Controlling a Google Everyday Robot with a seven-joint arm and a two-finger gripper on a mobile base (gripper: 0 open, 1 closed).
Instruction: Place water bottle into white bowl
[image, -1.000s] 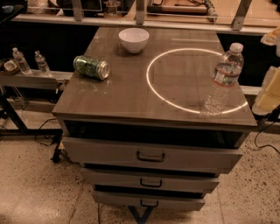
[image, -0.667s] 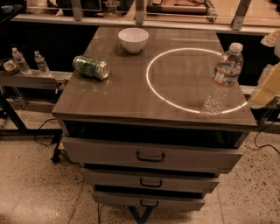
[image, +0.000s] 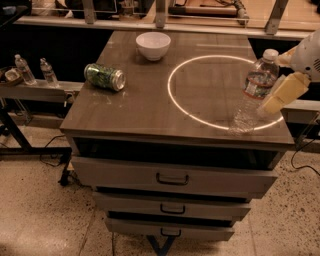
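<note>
Landmark: I take the ring of light (image: 168, 90) on the table (image: 135, 107) as my reference.
Water bottle (image: 254, 92): upright, with its base on the ring's near-right arc; white cap on top, and a label band with red below the neck.
Hand (image: 282, 92): at the right edge of my view, just outside the ring's right side and close beside the water bottle. I cannot tell whether it touches the bottle; its fingers are wide apart.
White bowl (image: 153, 45): outside the ring, past its far-left arc, upright and well apart from the bottle.
Green can (image: 105, 76): on its side, left of the ring.
Two small bottles (image: 22, 69): off the table, far left of the ring.
</note>
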